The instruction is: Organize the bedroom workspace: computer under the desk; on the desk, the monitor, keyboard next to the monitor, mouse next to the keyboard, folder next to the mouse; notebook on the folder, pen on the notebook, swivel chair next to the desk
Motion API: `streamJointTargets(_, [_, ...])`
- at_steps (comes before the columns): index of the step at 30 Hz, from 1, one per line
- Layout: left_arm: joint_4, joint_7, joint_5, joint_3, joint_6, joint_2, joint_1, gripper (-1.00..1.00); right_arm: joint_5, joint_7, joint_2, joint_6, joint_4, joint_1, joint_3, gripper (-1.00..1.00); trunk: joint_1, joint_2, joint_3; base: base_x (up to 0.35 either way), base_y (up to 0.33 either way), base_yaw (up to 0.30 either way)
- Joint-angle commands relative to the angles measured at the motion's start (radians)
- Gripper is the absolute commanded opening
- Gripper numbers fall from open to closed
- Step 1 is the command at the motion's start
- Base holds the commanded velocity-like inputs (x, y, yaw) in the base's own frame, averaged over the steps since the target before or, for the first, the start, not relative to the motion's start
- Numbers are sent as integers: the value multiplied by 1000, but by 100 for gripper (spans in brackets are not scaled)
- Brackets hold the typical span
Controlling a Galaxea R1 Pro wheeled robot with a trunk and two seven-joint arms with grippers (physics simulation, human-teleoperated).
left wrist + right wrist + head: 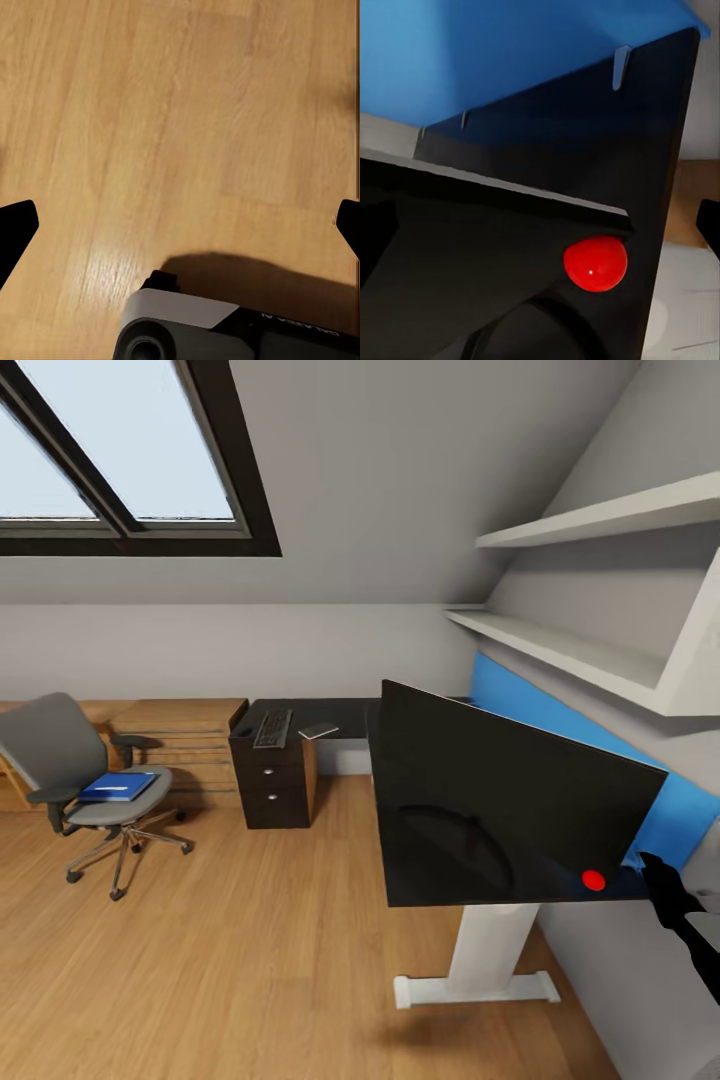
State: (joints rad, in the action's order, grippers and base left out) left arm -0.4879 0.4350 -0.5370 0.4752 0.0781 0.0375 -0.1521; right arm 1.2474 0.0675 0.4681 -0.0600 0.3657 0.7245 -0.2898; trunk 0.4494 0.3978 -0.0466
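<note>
The wide black monitor [500,800] stands tilted in the foreground, its red dot at the lower right corner. My right gripper [655,865] is open at that corner, and in the right wrist view the monitor [472,262] edge lies between its fingers. The black desk [340,715] carries the keyboard [272,728] and the grey notebook [318,731] on its far wing. The blue folder [118,787] lies on the swivel chair [60,750] at left, with a thin pale pen on top. My left gripper [180,225] hangs open over bare floor. The mouse lies beside the keyboard; the computer is out of view.
A blue wall panel [520,700] and white shelves [600,520] run along the right wall. A white desk leg [490,950] stands below the monitor. A light wooden dresser [180,730] sits behind the chair. Wood floor [280,950] spreads between chair and desk.
</note>
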Motion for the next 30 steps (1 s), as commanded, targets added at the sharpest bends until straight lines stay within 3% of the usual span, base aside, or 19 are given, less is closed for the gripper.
streamJointTargets(1, [0, 7, -11, 8, 6, -1, -1, 100, 6, 5, 0, -6, -1, 1, -6, 100, 1, 2, -2, -3, -240, 0])
streamJointTargets(10, [0, 7, -11, 8, 6, -1, -1, 100, 9, 5, -3, -4, -1, 1, -13, 100, 1, 2, -2, 13, -106, 0])
streamJointTargets(30, [15, 7, -11, 8, 6, -1, -1, 100, 9, 5, -2, -4, -1, 1, -13, 100, 1, 2, -2, 146, -34, 0])
